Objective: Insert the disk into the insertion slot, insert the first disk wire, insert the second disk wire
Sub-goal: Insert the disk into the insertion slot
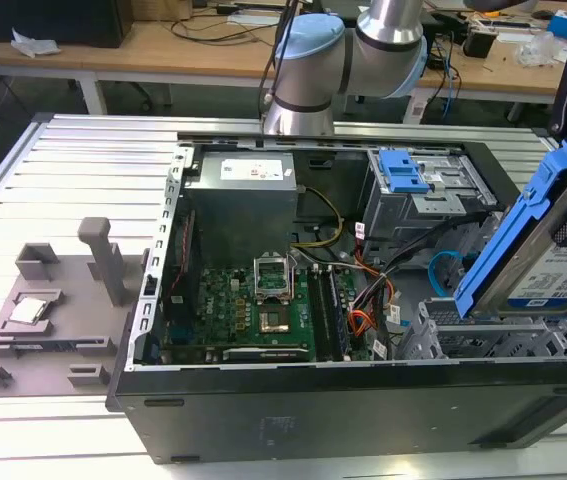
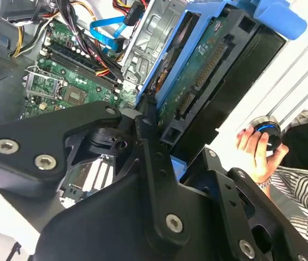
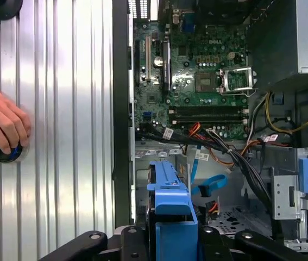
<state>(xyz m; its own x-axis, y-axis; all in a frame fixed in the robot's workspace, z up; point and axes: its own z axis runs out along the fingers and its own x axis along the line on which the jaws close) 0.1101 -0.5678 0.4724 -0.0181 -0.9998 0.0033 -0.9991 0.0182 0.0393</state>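
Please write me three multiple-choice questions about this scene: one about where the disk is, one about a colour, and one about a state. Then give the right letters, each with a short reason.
1. Where is the disk?
A. On the grey fixture at the exterior view's left
B. Tilted above the insertion slot, at the exterior view's right
C. Flat on the motherboard

2. What colour is the carrier around the disk?
A. Red
B. Yellow
C. Blue

3. What is the state of the gripper?
A. Shut on the disk
B. Open, holding nothing
C. Shut on a cable

Answers:
1 B: the exterior view shows the disk slanted over the silver perforated cage, not yet inside it.
2 C: the frame is bright blue in the exterior view and both wrist views.
3 A: in both wrist views the gripper clamps the blue-framed disk.
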